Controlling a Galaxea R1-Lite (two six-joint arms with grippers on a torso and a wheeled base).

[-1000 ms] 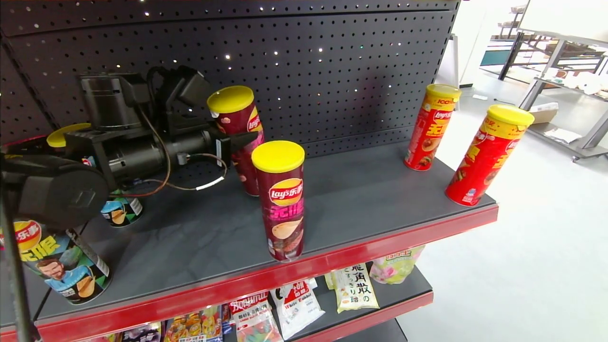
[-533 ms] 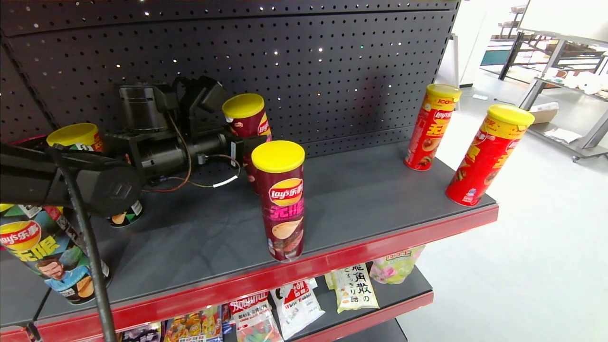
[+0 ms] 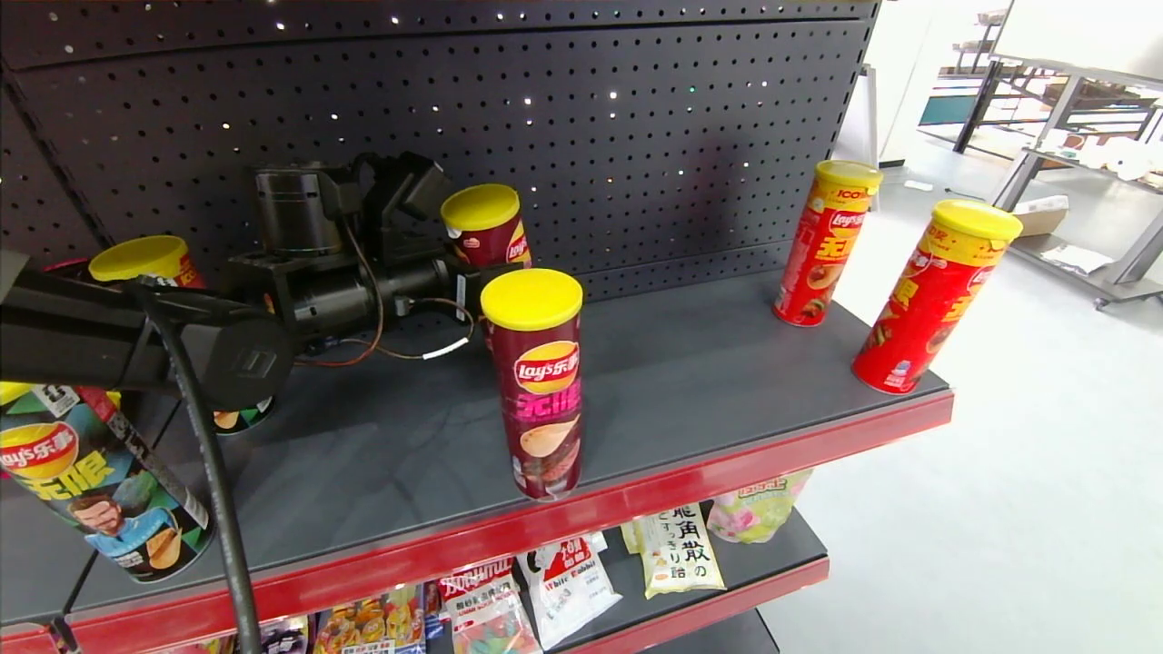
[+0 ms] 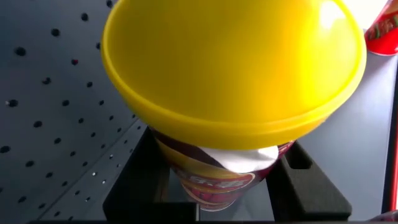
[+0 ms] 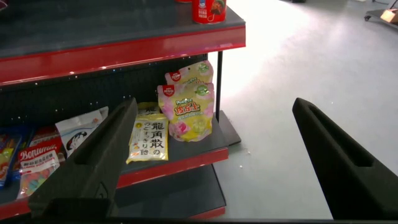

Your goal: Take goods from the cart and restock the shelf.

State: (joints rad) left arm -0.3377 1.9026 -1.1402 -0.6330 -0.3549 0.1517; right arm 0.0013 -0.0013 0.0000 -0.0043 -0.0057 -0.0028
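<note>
Black pegboard (image 3: pixel 636 136) backs the grey shelf (image 3: pixel 709 363). Left of the frame's centre, our left gripper (image 3: pixel 468 277) clamps a maroon can (image 3: pixel 486 227) just behind another maroon can (image 3: pixel 543 381). Our right gripper (image 5: pixel 214 109) gapes wide, facing snack bags (image 5: pixel 149 140).

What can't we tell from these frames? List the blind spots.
1. Base of held can: head view, hidden by front can and left gripper; on the shelf or not, cannot tell.
2. Body of held can: left wrist view, mostly covered by its lid.
3. Back-left can: head view, body hidden behind the left arm.
4. Lower-shelf packets: head view, cut off by the bottom edge.
</note>
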